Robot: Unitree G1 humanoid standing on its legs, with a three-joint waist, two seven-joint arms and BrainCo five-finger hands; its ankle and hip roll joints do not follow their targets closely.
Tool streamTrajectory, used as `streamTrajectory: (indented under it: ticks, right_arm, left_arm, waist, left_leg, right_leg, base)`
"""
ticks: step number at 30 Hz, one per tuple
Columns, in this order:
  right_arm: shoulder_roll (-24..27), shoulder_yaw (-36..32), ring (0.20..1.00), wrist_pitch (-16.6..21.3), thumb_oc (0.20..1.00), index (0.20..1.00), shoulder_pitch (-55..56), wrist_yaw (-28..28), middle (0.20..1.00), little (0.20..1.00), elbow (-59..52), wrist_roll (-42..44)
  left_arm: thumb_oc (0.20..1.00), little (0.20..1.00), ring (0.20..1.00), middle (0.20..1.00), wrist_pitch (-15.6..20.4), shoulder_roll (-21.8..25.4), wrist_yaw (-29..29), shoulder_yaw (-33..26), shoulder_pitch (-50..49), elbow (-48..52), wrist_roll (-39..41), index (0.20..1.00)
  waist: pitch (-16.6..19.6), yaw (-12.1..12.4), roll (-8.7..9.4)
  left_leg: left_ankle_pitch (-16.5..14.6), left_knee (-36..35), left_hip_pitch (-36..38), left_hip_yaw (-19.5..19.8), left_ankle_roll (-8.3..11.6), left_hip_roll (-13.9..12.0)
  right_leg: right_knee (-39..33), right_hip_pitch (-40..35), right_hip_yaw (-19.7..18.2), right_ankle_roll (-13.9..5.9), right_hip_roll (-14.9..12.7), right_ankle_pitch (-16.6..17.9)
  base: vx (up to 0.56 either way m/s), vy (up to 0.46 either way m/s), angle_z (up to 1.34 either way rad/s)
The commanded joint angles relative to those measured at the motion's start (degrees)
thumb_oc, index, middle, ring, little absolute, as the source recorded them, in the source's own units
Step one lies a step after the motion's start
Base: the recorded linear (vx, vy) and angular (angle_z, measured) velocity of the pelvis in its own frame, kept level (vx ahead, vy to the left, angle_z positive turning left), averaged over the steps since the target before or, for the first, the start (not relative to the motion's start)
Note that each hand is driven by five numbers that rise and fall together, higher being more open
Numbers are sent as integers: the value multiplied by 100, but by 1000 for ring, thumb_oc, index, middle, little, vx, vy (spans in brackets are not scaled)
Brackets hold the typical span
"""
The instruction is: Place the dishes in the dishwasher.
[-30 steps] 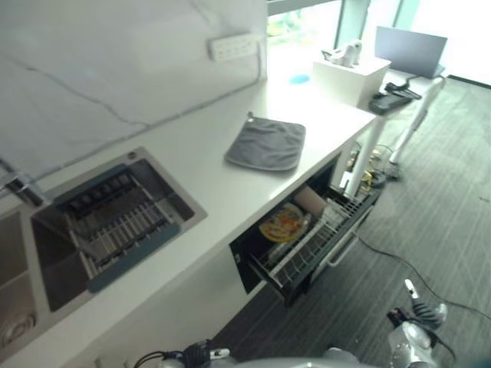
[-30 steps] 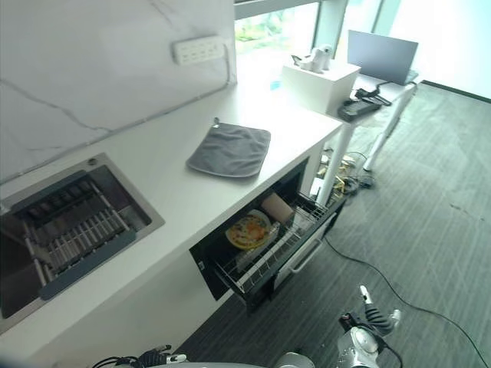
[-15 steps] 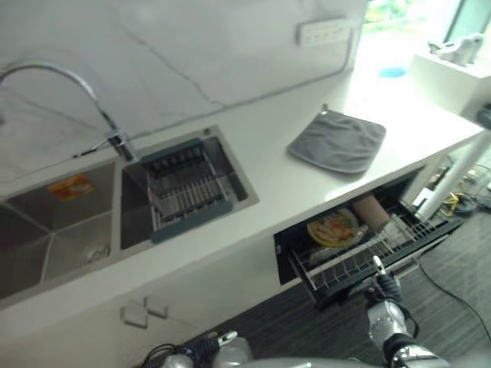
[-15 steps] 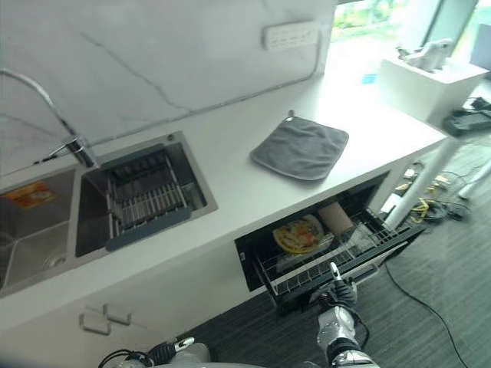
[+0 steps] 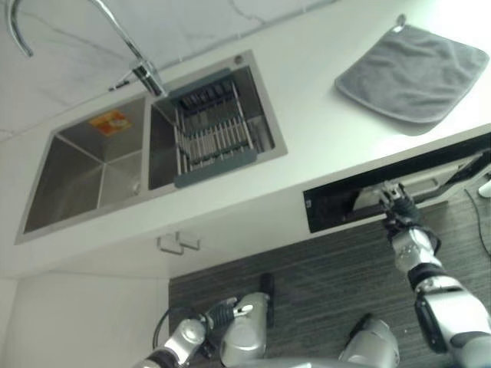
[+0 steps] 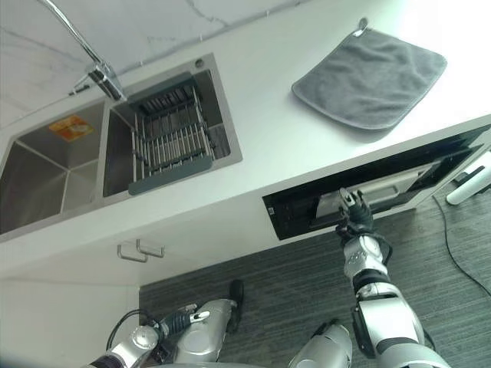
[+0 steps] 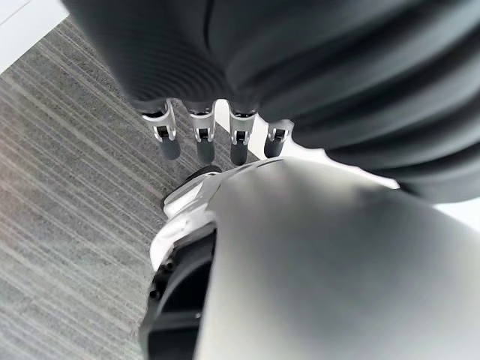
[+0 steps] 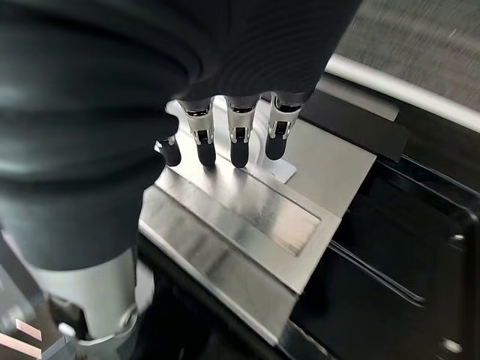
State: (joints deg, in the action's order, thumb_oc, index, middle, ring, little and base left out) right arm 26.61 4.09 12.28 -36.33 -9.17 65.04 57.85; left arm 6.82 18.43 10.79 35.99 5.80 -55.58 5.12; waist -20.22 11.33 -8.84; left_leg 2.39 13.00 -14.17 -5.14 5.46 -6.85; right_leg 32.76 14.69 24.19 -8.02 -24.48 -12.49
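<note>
The dishwasher drawer (image 6: 295,215) under the counter is pushed almost fully in, so the dishes inside are hidden. Only its black front and a silver panel (image 8: 247,217) show. My right hand (image 6: 357,222) is at the drawer's front with straight fingers (image 8: 238,142), whose dark tips rest against the silver panel. It holds nothing. My left hand (image 7: 199,131) hangs low over the grey carpet, fingers relaxed and empty.
On the white counter (image 6: 261,115) lies a grey cloth (image 6: 368,77) at the right. A double sink (image 6: 54,165) with a drying rack (image 6: 169,138) and a faucet (image 6: 84,54) sits at the left. Two metal cabinet handles are below the counter edge.
The camera has swung left and down. The drawer, which stood pulled out with a plate and cup showing, is now nearly shut, and my right hand has moved to its front.
</note>
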Motion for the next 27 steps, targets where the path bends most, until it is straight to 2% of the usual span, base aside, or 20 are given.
streamTrajectory:
  ticks: [1, 4, 5, 8, 14, 16, 20, 22, 25, 27]
  right_arm:
    - [36, 437, 1000, -138, 1000, 1000, -1475, -2077, 1000, 1000, -397, 731]
    - [199, 526, 1000, -646, 1000, 1000, -1739, -2687, 1000, 1000, -625, 1685]
    - [257, 488, 1000, -964, 1000, 1000, -1871, -2862, 1000, 1000, -728, 2154]
    - [260, 356, 1000, -1374, 1000, 1000, -2201, -3056, 1000, 1000, -786, 2786]
    - [216, 294, 1000, -1464, 1000, 1000, -2667, -3040, 1000, 1000, -821, 3140]
    - [186, 302, 1000, -1397, 1000, 1000, -2770, -2917, 1000, 1000, -850, 3101]
    - [78, 254, 1000, -1450, 1000, 1000, -2750, -2599, 1000, 1000, -928, 2965]
    - [-132, 192, 1000, -1509, 1000, 1000, -2382, -2254, 1000, 1000, -875, 2715]
    - [-421, 76, 1000, -1571, 1000, 1000, -1450, -2015, 1000, 1000, -659, 1835]
    - [-723, -57, 1000, -1325, 1000, 1000, -343, -2023, 1000, 1000, -140, 706]
  left_arm:
    - [1000, 1000, 1000, 1000, 50, 292, 162, 199, 221, 269, 36, 1000]
    - [1000, 1000, 1000, 1000, 29, 433, 194, 181, 254, 362, 145, 1000]
    - [1000, 1000, 1000, 1000, 35, 509, 206, 164, 236, 437, 201, 1000]
    - [1000, 1000, 1000, 1000, 157, 571, 248, 157, 230, 391, 272, 1000]
    - [1000, 1000, 1000, 1000, 547, 623, 326, 181, 197, 244, 391, 1000]
    - [1000, 1000, 1000, 1000, 676, 643, 452, 178, 189, 233, 585, 1000]
    - [1000, 1000, 1000, 1000, 530, 615, 642, 137, 204, 229, 715, 1000]
    - [1000, 1000, 1000, 1000, 436, 417, 1077, 34, 214, 87, 1023, 1000]
    - [1000, 1000, 1000, 1000, 376, 125, 1180, -119, 188, -73, 1177, 1000]
    - [1000, 1000, 1000, 1000, 410, -151, 1077, -375, 280, -580, 1066, 1000]
  waist:
    - [-126, 332, 246]
    - [-172, 388, 245]
    - [-193, 421, 231]
    - [-208, 498, 186]
    - [-227, 613, 130]
    - [-232, 632, 119]
    - [-227, 617, 139]
    - [-201, 558, 190]
    - [-145, 422, 204]
    - [-63, 207, 295]
  left_leg:
    - [-769, 400, 81, -303, -131, 113]
    - [-744, 424, -37, -272, -122, 116]
    - [-723, 424, -95, -255, -127, 133]
    - [-667, 380, -181, -229, -130, 177]
    - [-558, 267, -255, -196, -134, 219]
    - [-516, 222, -276, -183, -128, 222]
    - [-454, 93, -235, -163, -115, 207]
    - [-390, -75, -123, -146, -85, 145]
    - [-152, -421, 118, -237, -51, -32]
    - [-52, -692, 380, -405, 35, -211]
  right_leg:
    - [-163, -59, -170, 110, 413, -140]
    - [-92, 65, -149, 100, 391, -141]
    - [-64, 128, -145, 95, 381, -141]
    - [-34, 233, -138, 74, 362, -133]
    - [-49, 304, -119, 49, 327, -93]
    - [-62, 321, -127, 41, 334, -83]
    - [-157, 280, -154, 25, 388, -65]
    - [-333, 151, -165, -4, 434, -19]
    - [-822, -156, -53, 3, 529, 267]
    - [-1254, -431, -72, -68, 581, 452]
  base:
    - [27, 6, 19]
    - [-11, 7, 3]
    - [-32, 35, 2]
    - [-14, 50, 0]
    - [1, 25, 0]
    - [0, 0, 0]
    - [0, 0, 0]
    - [6, 10, -2]
    - [-64, 40, -8]
    - [37, 19, -8]
